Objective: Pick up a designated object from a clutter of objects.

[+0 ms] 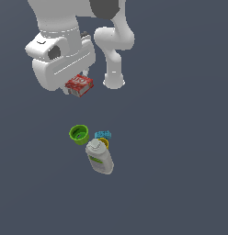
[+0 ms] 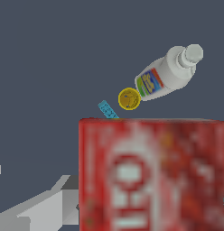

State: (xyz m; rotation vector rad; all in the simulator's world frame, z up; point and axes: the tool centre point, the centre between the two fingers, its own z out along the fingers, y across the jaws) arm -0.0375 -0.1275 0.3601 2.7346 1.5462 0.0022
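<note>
Holding now: the fingers are closed on the red box, which hangs under the white hand, well above the counter and apart from the other items.
Red box: in the wrist view the red box fills the space just before the fingers, with its white lettering blurred; the fingers themselves are mostly hidden behind it.
Green cup: the green cup stands upright on the counter, well below the fingers and first from the exterior view's left in the clutter.
Blue block: the small blue block lies beside the cup, also far under the fingers; in the wrist view most of it shows past the box edge.
Yellow piece: the yellow piece sits touching the base of the bottle, or just beside it; I cannot tell which.
White bottle: the white bottle stands upright, the farthest item from the fingers.
Step in hand: I judge the pick nearly done. To do it well, keep the grip firm and steady, lift straight, and avoid quick turns, because the box seems held near one edge and could slip.
</note>
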